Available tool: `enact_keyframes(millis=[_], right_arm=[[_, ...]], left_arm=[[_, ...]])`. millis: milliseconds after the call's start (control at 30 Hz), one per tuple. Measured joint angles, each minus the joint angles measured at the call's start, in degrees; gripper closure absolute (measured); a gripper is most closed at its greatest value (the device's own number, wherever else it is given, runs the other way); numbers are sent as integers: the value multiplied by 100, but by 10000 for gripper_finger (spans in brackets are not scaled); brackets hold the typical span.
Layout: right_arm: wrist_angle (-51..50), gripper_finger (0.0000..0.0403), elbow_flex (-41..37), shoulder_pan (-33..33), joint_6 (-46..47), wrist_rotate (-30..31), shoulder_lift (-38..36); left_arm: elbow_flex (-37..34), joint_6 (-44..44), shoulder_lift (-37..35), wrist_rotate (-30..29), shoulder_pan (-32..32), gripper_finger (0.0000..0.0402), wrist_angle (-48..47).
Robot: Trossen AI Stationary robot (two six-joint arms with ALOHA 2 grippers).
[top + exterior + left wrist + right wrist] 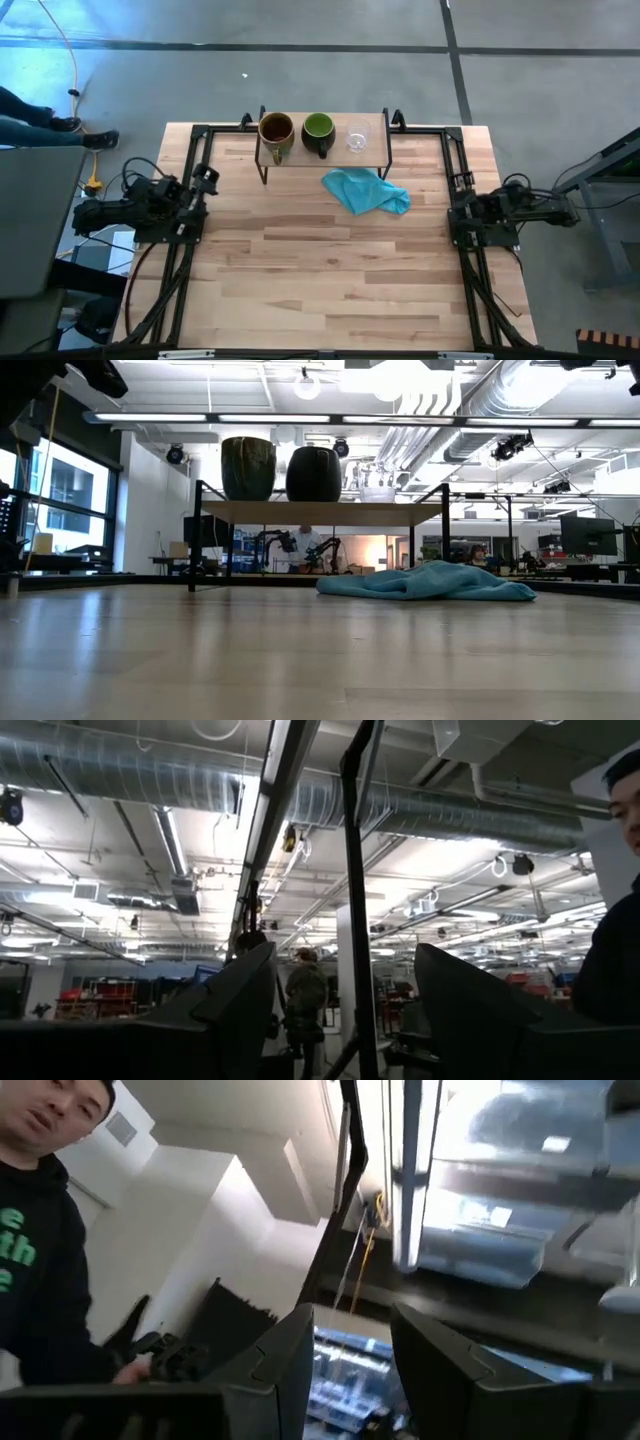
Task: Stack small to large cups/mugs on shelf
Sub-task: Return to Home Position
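Three vessels, the tan-brown mug (276,130), dark green-lined mug (318,130) and clear glass cup (357,137), stand in a row on the shelf (300,156); the left gripper (345,952) and right gripper (352,1310) sit empty, fingers apart, at the table's (330,280) sides, so the stacking still remains.

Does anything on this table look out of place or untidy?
Only the teal cloth: it lies crumpled on the tabletop, just in front of the shelf, towards its right half. The tan mug, dark mug and clear glass cup stand upright in a row on the shelf.
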Motion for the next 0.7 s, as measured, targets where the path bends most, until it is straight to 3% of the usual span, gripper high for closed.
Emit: enact_keyframes(millis=[200,367,700], right_arm=[[-584,275,0,-1,1060,52,0],[-1614,275,0,-2,1663,902,0],[-2499,275,0,-2,1112,1547,0]], left_arm=[[0,-169,2,-2,0,176,-502],[0,-533,2,4,-2,176,-810],[0,-992,2,158,-2,176,-980]])
